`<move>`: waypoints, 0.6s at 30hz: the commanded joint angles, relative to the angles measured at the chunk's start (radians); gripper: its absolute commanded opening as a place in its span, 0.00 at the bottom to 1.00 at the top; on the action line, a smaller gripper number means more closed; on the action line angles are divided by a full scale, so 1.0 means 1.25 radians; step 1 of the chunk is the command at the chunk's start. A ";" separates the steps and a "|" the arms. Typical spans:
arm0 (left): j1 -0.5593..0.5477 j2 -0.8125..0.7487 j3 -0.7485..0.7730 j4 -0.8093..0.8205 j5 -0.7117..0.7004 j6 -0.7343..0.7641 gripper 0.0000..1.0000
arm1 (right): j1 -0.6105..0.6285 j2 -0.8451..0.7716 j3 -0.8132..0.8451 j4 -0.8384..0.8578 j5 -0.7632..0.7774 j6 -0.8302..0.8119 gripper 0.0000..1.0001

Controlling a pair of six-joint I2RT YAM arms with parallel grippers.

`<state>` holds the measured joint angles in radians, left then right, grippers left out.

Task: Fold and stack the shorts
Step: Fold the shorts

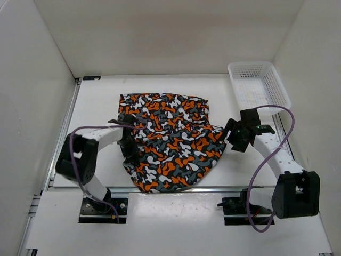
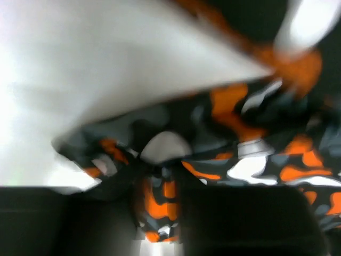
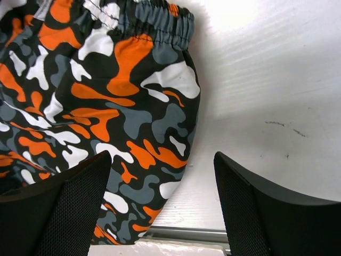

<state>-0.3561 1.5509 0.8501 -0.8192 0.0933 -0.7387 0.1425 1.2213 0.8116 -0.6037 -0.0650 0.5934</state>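
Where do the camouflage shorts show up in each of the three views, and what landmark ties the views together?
Top external: shorts in the picture's centre, spread out.
Left wrist: shorts blurred, filling the lower and right part.
Right wrist: shorts upper left, elastic waistband on top.
Shared landmark: the white table beside the cloth, blurred in the left wrist view.

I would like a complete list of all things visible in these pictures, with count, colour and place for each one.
shorts: one, orange, black, grey and white camouflage, spread on the table's middle
mesh basket: one, white, far right corner of the table
table: one, white, under everything
cables: two, purple, one along each arm
left gripper: one, black, at the shorts' left edge, cloth bunched between its fingers
right gripper: one, black, open, at the shorts' right edge
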 commanded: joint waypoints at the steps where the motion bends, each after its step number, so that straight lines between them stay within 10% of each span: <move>1: 0.009 0.094 0.096 0.042 -0.027 0.029 0.23 | -0.023 0.003 0.031 0.025 -0.045 -0.015 0.82; 2: 0.021 0.114 0.123 0.042 -0.027 0.039 0.10 | -0.023 0.003 0.031 0.032 -0.045 -0.015 0.83; 11: 0.133 0.419 0.743 -0.157 -0.151 0.158 0.13 | -0.038 -0.015 0.015 0.033 -0.093 -0.015 0.83; 13: 0.145 0.478 0.864 -0.261 -0.181 0.176 0.29 | -0.038 -0.025 0.007 0.033 -0.093 -0.015 0.83; 15: 0.158 0.510 0.967 -0.319 -0.192 0.184 0.73 | -0.045 -0.047 -0.001 0.025 -0.100 -0.015 0.84; 18: 0.194 0.397 0.902 -0.319 -0.192 0.192 0.99 | -0.045 -0.081 -0.017 0.025 -0.109 -0.015 0.84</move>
<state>-0.1429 2.1857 2.0006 -1.0847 -0.0971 -0.5278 0.0925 1.1698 0.8028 -0.5758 -0.1650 0.5919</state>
